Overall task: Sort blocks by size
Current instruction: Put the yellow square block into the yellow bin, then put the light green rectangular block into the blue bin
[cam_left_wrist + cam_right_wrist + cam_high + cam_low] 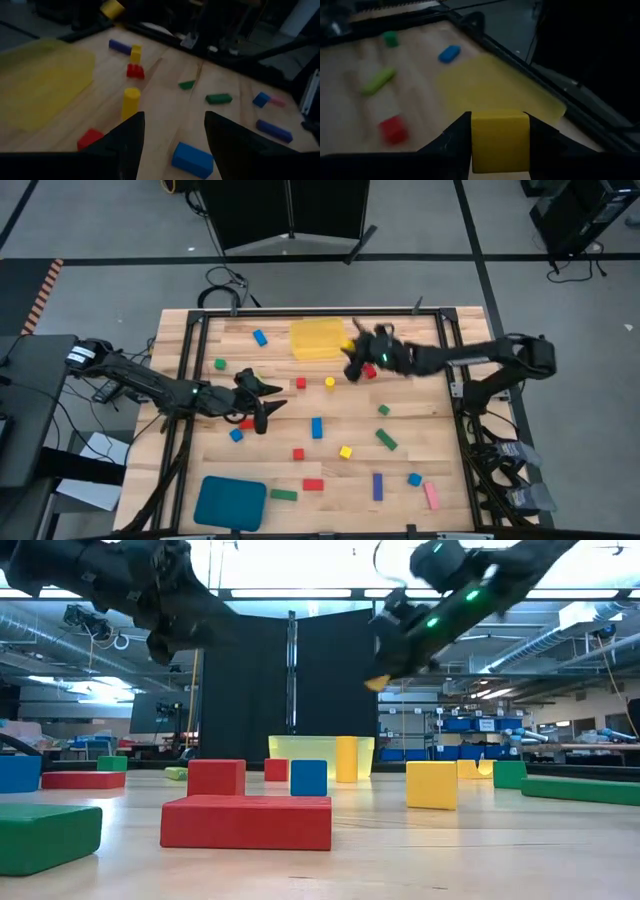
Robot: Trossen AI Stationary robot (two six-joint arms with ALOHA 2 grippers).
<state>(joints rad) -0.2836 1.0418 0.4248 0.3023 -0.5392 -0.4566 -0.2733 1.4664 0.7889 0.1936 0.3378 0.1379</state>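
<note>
Right gripper is clamped on a small yellow block, held up in the air just beside the yellow tray at the far side of the table. Block looks cube-ish, flat face twd the wrist cam, no clear long axis; its bottom edge is in view. Left gripper hangs w/ fingers apart, nothing between them, over bare wood and the edge of a red block near the table's left-middle. No readable writing anywhere.

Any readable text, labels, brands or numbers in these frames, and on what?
None can be read. The blocks, yellow tray and teal tray carry no print. The papers beside the table and the shelf bins in the room are too small to read.
</note>
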